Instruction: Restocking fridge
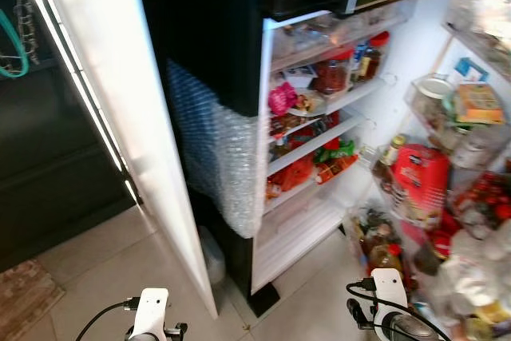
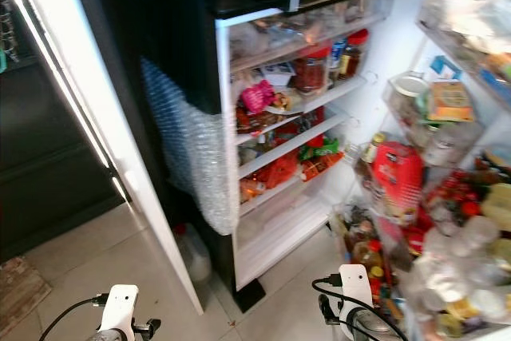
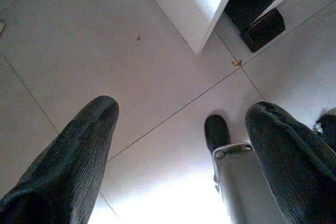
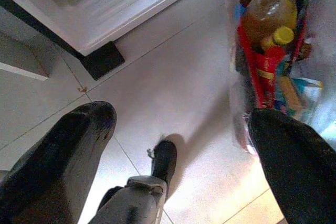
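White shelves (image 1: 315, 143) fill the open fridge (image 1: 319, 117) at the centre of our head views, crowded with jars, packets and red-lidded containers; a pink packet (image 1: 282, 97) sits near the left edge of the upper-middle shelf, and red and green packets (image 1: 331, 157) lie on the one below. Bubble wrap (image 1: 215, 157) covers the dark side panel of the fridge, left of centre. The left door (image 1: 120, 109) stands open as a pale slab running from the upper left down to the lower centre, a bright strip along its edge. The right door (image 1: 463, 157) swings out at the right of the frame, its racks packed with bottles, a red bag (image 1: 419, 181) and a box with an orange label (image 1: 477, 104); much of it is blurred.

We stand on pale floor tiles (image 1: 104, 269). Our arms hang low at the bottom edge. The left gripper (image 3: 184, 145) points down at the tiles, its two black fingers (image 3: 79, 156) spread wide apart with nothing between them; the foot of the left door and the dark fridge base appear beyond. The right gripper (image 4: 184, 150) also hangs with its fingers (image 4: 63, 150) well apart and empty, above the tiles beside the lower rack of the right door, where an amber bottle with a red cap (image 4: 270, 9) and a yellow-capped bottle (image 4: 281, 36) stand.
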You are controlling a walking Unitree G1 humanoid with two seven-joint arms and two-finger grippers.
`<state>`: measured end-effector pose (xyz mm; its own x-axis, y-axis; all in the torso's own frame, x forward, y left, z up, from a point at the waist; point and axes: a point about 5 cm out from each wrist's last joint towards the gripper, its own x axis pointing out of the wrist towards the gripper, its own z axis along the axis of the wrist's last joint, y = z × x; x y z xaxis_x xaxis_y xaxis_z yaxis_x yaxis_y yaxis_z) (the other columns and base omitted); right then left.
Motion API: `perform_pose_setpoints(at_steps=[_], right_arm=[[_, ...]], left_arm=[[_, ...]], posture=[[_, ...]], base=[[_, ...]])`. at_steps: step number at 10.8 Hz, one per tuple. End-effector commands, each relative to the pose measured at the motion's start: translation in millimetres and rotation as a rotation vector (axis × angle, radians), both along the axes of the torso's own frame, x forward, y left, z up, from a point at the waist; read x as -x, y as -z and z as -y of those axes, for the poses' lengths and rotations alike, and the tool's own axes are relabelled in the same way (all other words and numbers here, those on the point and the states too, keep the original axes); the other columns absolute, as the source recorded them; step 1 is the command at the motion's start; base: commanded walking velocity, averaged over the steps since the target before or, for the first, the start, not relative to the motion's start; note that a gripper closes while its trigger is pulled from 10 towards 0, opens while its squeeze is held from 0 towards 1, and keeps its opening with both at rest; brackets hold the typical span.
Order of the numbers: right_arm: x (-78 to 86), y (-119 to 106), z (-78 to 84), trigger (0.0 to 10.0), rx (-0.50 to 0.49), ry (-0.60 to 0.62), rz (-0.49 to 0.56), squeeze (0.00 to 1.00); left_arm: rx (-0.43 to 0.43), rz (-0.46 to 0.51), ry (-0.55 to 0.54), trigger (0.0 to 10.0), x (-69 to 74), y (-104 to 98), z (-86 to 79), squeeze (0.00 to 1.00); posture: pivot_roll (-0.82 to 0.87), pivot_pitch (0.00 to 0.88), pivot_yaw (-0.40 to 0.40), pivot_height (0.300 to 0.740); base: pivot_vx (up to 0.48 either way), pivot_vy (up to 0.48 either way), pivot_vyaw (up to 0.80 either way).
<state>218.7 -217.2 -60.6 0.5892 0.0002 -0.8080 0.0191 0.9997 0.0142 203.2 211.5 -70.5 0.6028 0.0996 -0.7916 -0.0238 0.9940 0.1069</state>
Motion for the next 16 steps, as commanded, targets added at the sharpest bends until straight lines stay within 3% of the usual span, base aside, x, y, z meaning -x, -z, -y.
perform_pose_setpoints(at_steps=[1,16], right_arm=[[2.4,0.9,2.7,10.0,0.004,0.007,-0.012,0.00],[3.1,1.7,1.1,10.0,-0.007,0.008,-0.020,0.00]], left_arm=[[0.005,-0.020,0.002,10.0,2.6,1.9,1.2,0.00],[-0.013,-0.027,0.021,10.0,2.7,1.7,-0.4,0.00]], posture=[[-0.03,0.000,-0.004,0.740],[-0.03,0.000,0.003,0.740]], base=[[0.000,0.000,0.00],[-0.053,0.000,0.00]])
